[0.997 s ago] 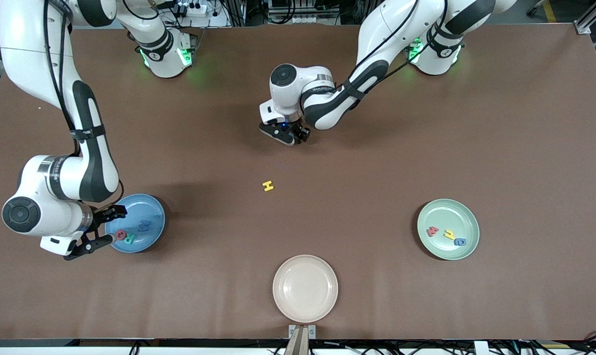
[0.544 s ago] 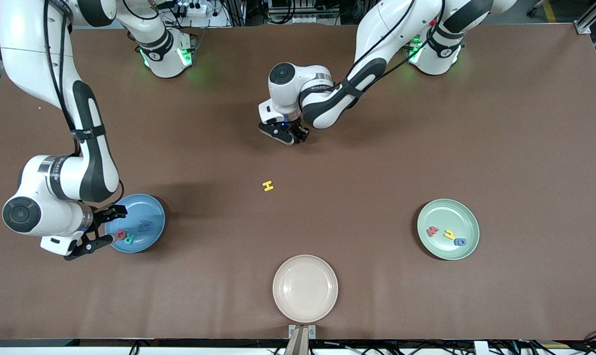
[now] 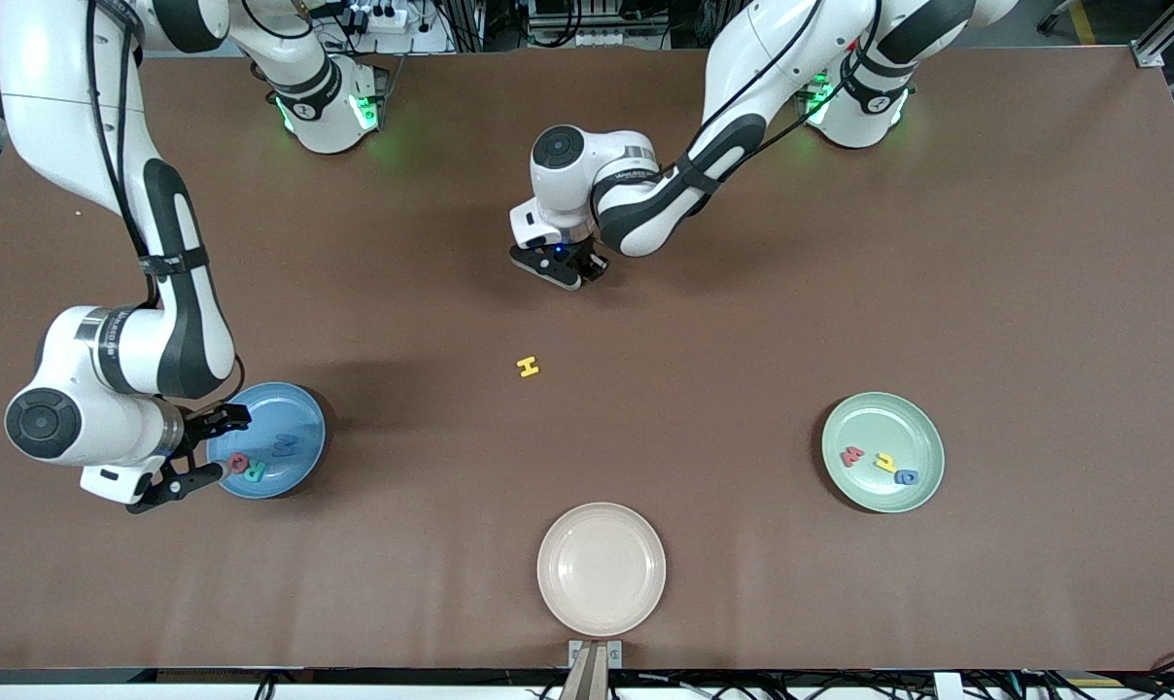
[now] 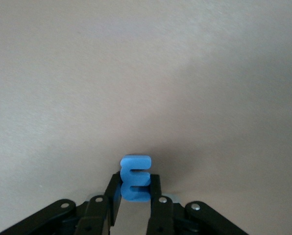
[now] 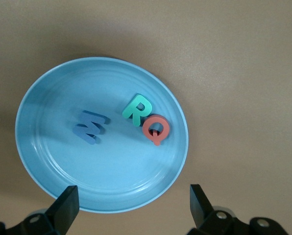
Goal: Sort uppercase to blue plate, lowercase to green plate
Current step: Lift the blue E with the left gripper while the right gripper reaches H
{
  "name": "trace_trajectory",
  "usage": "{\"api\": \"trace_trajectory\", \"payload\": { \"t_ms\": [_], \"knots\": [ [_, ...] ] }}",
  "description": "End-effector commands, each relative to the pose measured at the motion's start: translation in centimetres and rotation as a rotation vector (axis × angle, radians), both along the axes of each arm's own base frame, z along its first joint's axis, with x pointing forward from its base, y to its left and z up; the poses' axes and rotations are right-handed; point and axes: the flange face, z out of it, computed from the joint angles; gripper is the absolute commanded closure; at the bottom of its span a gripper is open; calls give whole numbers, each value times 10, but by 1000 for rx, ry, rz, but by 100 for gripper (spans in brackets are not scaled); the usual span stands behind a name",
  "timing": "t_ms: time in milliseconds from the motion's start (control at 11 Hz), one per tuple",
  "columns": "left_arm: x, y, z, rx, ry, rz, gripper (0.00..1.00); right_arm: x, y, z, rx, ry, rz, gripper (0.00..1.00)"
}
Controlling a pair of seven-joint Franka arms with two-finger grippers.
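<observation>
My left gripper (image 4: pixel 135 185) is low over the table's middle, toward the robots' bases, and is shut on a blue foam letter m (image 4: pixel 135 175). In the front view the left gripper (image 3: pixel 568 269) hides that letter. A yellow H (image 3: pixel 528 367) lies alone on the table, nearer the front camera. The blue plate (image 3: pixel 300 428) holds a red Q (image 3: pixel 239 463), a green R (image 3: pixel 255 472) and a blue M (image 3: pixel 283 446). My right gripper (image 3: pixel 230 447) waits open over that blue plate's rim (image 5: pixel 62 161). The green plate (image 3: pixel 913 428) holds a red w (image 3: pixel 852 455), a yellow letter (image 3: pixel 885 462) and a blue letter (image 3: pixel 906 476).
An empty cream plate (image 3: pixel 601 569) sits at the table's edge nearest the front camera, midway between the two coloured plates. Brown table surface surrounds the yellow H.
The left gripper's fingers have drawn together on the blue letter, and its arm has shifted slightly. The right arm has not moved.
</observation>
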Motion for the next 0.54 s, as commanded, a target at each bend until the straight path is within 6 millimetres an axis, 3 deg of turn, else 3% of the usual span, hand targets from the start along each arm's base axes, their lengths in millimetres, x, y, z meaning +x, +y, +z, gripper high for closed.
{"api": "trace_trajectory", "payload": {
  "t_ms": [0,181,272,453],
  "knots": [
    [18,11,12,16,-34,40,100,-1,5,5,17,0,-8,0],
    [48,29,42,28,-54,98,100,-2,25,14,24,13,15,0],
    [63,38,59,18,-41,150,100,-4,40,28,36,18,28,0],
    [102,68,95,4,-50,255,100,-3,92,38,57,-4,81,0]
  ]
}}
